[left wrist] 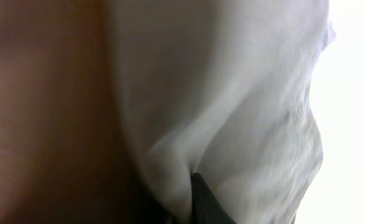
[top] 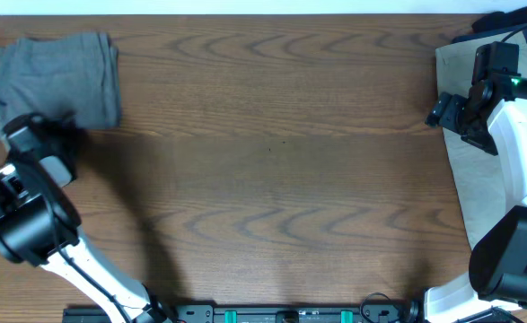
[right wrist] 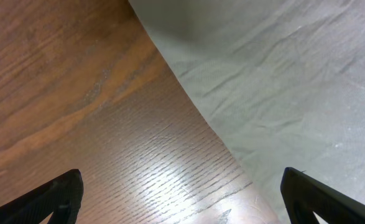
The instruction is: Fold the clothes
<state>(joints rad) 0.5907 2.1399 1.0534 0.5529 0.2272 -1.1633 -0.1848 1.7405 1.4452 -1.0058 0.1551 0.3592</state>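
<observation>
The mid grey shorts (top: 57, 76) lie folded at the table's far left corner. My left gripper (top: 43, 136) is at their near edge. In the left wrist view the cloth (left wrist: 232, 93) fills the middle of the frame, and a fold of it sits pinched against one dark finger (left wrist: 202, 200). The pale beige shorts (top: 487, 179) lie flat along the right edge. My right gripper (top: 444, 112) is open and empty, just over their left border. In the right wrist view its fingertips (right wrist: 182, 199) straddle the edge of the beige cloth (right wrist: 294, 81).
Dark navy shorts (top: 505, 18) lie at the far right corner, partly under the right arm. The brown wooden table (top: 281, 152) spans the middle. The arm bases stand along the front edge.
</observation>
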